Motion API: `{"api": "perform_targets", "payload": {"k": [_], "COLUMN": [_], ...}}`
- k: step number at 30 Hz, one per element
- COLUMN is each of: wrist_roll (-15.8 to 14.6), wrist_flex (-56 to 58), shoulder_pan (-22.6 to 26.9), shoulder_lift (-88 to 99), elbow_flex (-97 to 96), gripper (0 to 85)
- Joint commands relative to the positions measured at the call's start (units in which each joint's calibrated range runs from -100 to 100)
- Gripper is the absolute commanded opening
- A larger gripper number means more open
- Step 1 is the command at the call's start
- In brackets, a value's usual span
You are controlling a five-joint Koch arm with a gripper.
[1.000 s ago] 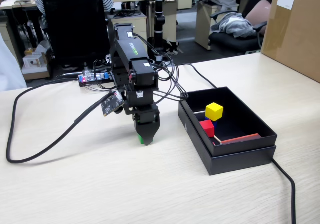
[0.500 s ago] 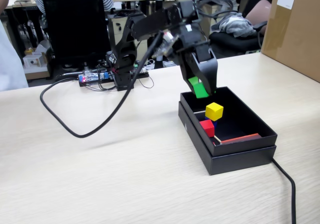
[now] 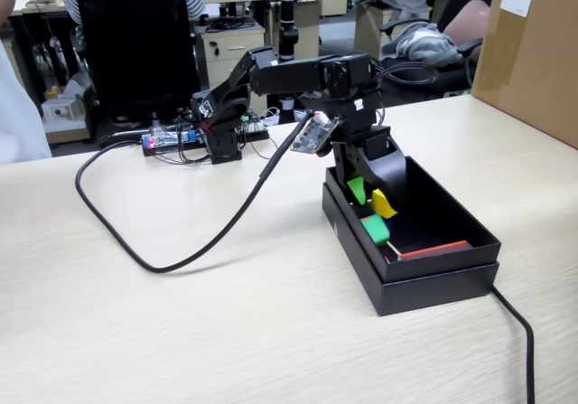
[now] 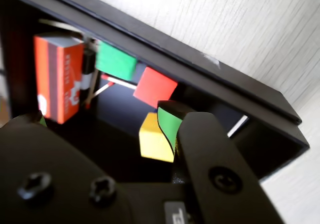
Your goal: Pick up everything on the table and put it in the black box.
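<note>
The black box [image 3: 424, 288] stands on the table, right of centre in the fixed view; its rim also shows in the wrist view [image 4: 210, 66]. Inside lie a green block [image 3: 375, 230] [image 4: 116, 61], a red block [image 4: 155, 86], an orange matchbox [image 3: 435, 249] [image 4: 57, 76] and a loose matchstick [image 4: 102, 90]. My gripper [image 3: 368, 192] [image 4: 104, 119] hangs inside the box with its green-padded jaws wide apart. A yellow block [image 3: 384, 203] [image 4: 155, 136] sits right beside one green fingertip [image 4: 169, 125], not clamped; I cannot tell whether it touches.
A thick black cable [image 3: 181, 258] loops across the table on the left of the fixed view. Another cable [image 3: 522, 332] runs off the box's near right corner. A cardboard box [image 3: 533, 51] stands at the far right. A power strip with wires [image 3: 172, 140] lies by the arm's base.
</note>
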State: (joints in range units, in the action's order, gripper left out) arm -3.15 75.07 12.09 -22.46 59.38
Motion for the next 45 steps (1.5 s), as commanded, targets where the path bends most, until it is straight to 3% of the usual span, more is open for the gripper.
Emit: {"api": "perform_targets", "payload": {"k": [1, 11, 16, 23, 29, 39, 42, 45], "wrist_roll": [0.98, 3.47, 5.52, 6.59, 5.13, 7.08, 7.86, 7.67], "wrist_flex": [0.22, -0.81, -20.51, -38.13, -46.69, -77.44, -81.59, -78.83], "shoulder_pan": [-0.83, -6.98, -13.53, -14.41, -14.55, -14.07, -14.11, -14.26], "shoulder_lift": [17.58, 61.42, 91.82, 120.39, 122.46, 122.46, 122.46, 122.46], "elbow_flex": [-1.36, -24.66, -65.0, -105.34, -120.58, -148.68, -155.48, -156.84], "gripper": [46.7, 46.8, 48.3, 48.4, 50.5, 49.9, 50.3, 50.0]}}
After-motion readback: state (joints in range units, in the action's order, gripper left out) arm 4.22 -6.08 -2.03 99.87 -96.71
